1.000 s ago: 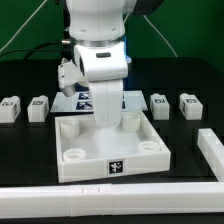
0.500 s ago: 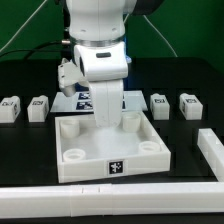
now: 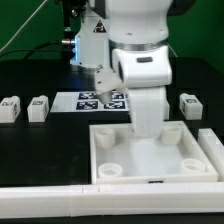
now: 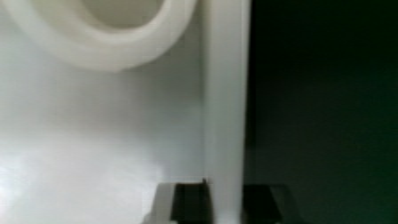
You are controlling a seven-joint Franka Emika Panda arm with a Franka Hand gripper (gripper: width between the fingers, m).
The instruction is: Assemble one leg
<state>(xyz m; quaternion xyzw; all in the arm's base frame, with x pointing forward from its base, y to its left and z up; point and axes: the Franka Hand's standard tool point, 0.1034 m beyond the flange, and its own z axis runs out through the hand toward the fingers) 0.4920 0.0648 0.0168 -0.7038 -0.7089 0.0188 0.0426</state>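
Observation:
My gripper [image 3: 147,134] reaches down onto the far wall of the large white tray [image 3: 120,172], which lies at the exterior view's right. In the wrist view the gripper [image 4: 226,192] has one dark finger on each side of the tray's thin upright wall [image 4: 226,100], shut on it. One of the tray's round corner sockets [image 4: 125,25] shows close by. Two small white tagged legs [image 3: 10,107] [image 3: 38,106] stand on the black table at the left, and another leg [image 3: 190,104] stands at the right. A fourth leg is hidden behind the arm.
The marker board [image 3: 92,100] lies flat behind the tray. A white rail [image 3: 45,200] runs along the front edge. Another white rail [image 3: 214,150] stands at the right, right beside the tray's right wall.
The arm and the tray have moved together toward the exterior view's right. The tray now lies beside the right rail, its front tag mostly hidden from view. The legs have not moved.

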